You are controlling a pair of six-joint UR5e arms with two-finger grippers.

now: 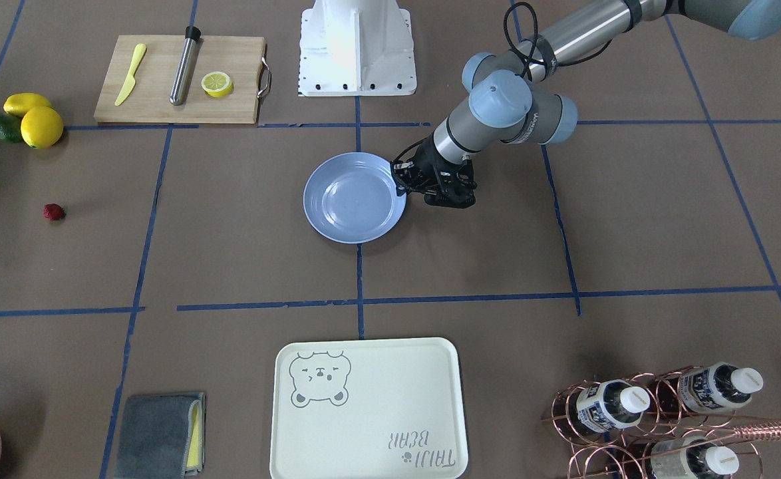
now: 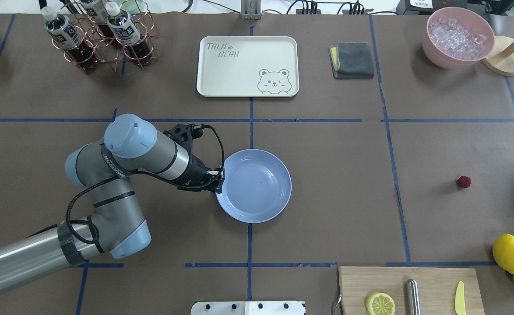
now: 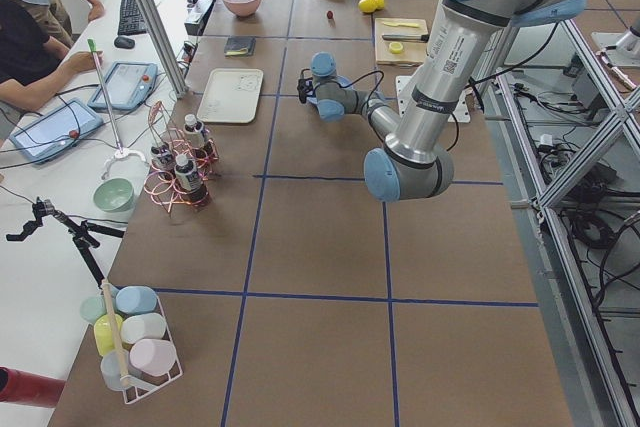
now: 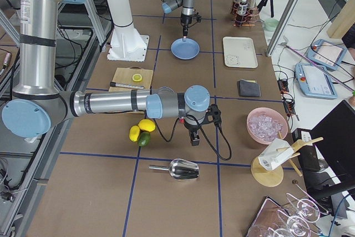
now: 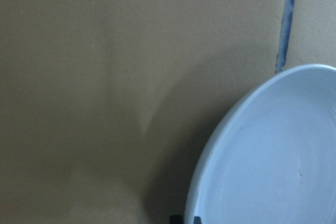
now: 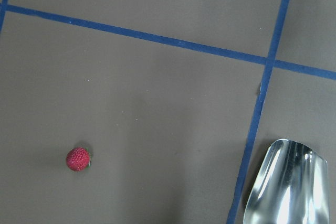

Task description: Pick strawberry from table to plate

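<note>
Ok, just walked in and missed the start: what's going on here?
The left claw sits at the rim of the blue plate mid-table and appears to pinch it. The strawberry lies on the table well off to the robot's right, untouched. The right claw hangs above that area, its camera looking down on the berry; open or shut, I cannot tell. The plate holds nothing yet.

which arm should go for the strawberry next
Right. The strawberry lies on the robot's right side of the table, in the right wrist camera's view, with the right gripper hanging near it. The left gripper is at the rim of the plate, well away from it.
</note>
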